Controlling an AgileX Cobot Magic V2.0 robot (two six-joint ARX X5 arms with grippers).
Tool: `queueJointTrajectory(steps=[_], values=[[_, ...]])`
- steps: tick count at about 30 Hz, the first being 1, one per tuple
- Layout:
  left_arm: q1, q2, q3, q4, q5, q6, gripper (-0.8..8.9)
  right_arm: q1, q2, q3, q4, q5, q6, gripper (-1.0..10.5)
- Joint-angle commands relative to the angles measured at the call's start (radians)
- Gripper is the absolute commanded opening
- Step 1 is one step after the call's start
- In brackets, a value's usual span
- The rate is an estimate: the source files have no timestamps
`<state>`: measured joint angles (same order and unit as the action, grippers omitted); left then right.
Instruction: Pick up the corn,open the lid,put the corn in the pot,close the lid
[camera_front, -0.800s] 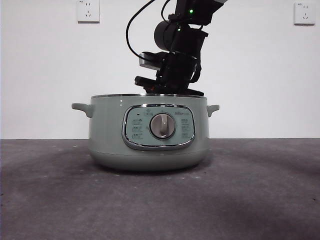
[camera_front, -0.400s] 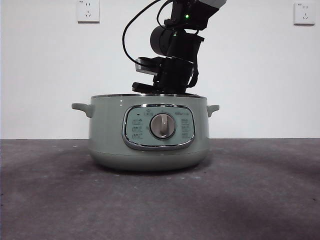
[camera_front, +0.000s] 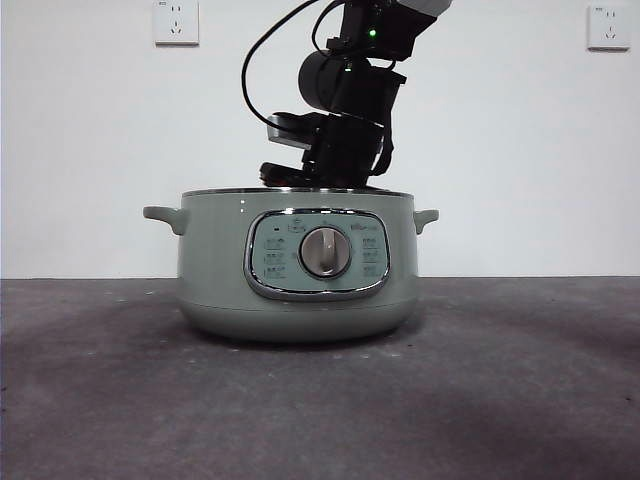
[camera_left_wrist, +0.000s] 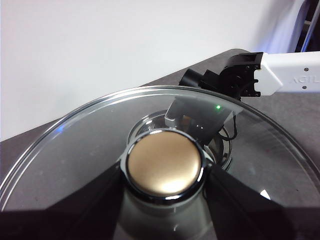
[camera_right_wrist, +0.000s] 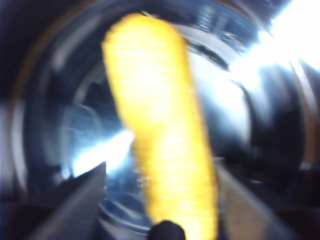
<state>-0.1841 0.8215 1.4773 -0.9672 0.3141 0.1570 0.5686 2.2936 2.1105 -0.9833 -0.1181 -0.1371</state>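
The sage-green pot (camera_front: 296, 268) stands mid-table with no lid on it. My right gripper (camera_front: 318, 178) hangs just above its rim, jaws partly behind the rim. In the blurred right wrist view the yellow corn (camera_right_wrist: 162, 135) lies inside the shiny pot bowl (camera_right_wrist: 75, 125), and my right gripper (camera_right_wrist: 160, 200) is open with its jaws standing apart on either side of the cob. My left gripper (camera_left_wrist: 164, 176) is shut on the knob (camera_left_wrist: 164, 162) of the glass lid (camera_left_wrist: 75, 150) and holds it up, out of the front view.
Dark grey table (camera_front: 520, 380) around the pot, white wall with two sockets (camera_front: 176, 22) behind. The right arm's white link (camera_left_wrist: 292, 74) and black wrist show beyond the lid in the left wrist view.
The right arm has barely moved above the pot's opening. The pot has not moved.
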Motion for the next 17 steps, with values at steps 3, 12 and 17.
queueJointTrajectory(steps=[3, 12, 17], values=[[0.002, -0.008, 0.009, 0.045, 0.008, 0.004, -0.06, 0.002, 0.011, 0.047, -0.032, 0.004, 0.003, 4.8], [-0.001, 0.009, 0.009, 0.048, 0.007, 0.004, -0.06, 0.000, -0.015, 0.398, -0.248, 0.033, 0.023, 4.7], [-0.006, 0.030, 0.009, 0.054, 0.008, 0.004, -0.06, -0.002, -0.016, 0.623, -0.396, 0.043, 0.071, 4.7]])
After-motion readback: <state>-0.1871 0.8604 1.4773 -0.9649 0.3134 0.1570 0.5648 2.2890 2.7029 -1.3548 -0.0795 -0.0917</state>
